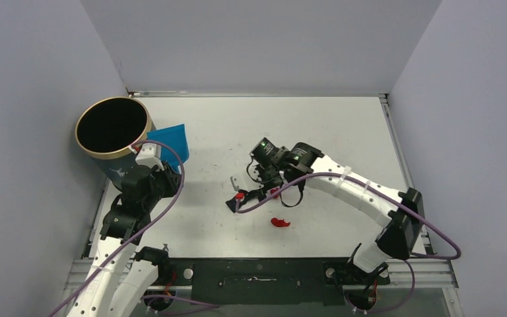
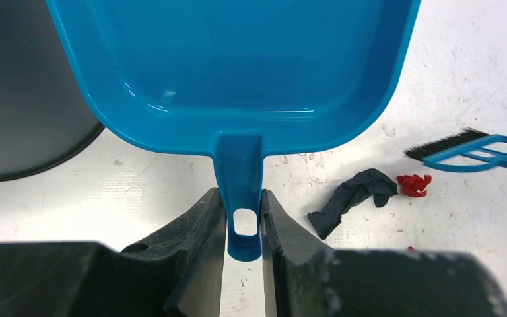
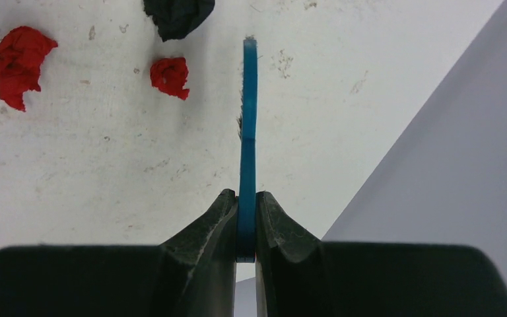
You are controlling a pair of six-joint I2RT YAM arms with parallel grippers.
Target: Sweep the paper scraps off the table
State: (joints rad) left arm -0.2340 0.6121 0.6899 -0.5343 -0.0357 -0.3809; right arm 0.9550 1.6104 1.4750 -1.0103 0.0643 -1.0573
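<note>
My left gripper (image 2: 243,214) is shut on the handle of the blue dustpan (image 2: 237,66), which it holds next to the bin. In the top view the dustpan (image 1: 172,141) is at the table's far left. My right gripper (image 3: 246,206) is shut on the thin blue brush (image 3: 248,119), seen edge-on. Paper scraps lie mid-table: a black one (image 1: 232,203), a small red one (image 1: 239,195) and a larger red one (image 1: 280,222). The right wrist view shows two red scraps (image 3: 21,63) (image 3: 170,74) and a black scrap (image 3: 178,14) left of the brush. The white table (image 1: 330,125) is scuffed.
A black round bin with a gold rim (image 1: 113,125) stands at the far left corner beside the dustpan. Pale grey walls enclose the table on three sides. A metal rail (image 1: 257,271) runs along the near edge by the arm bases.
</note>
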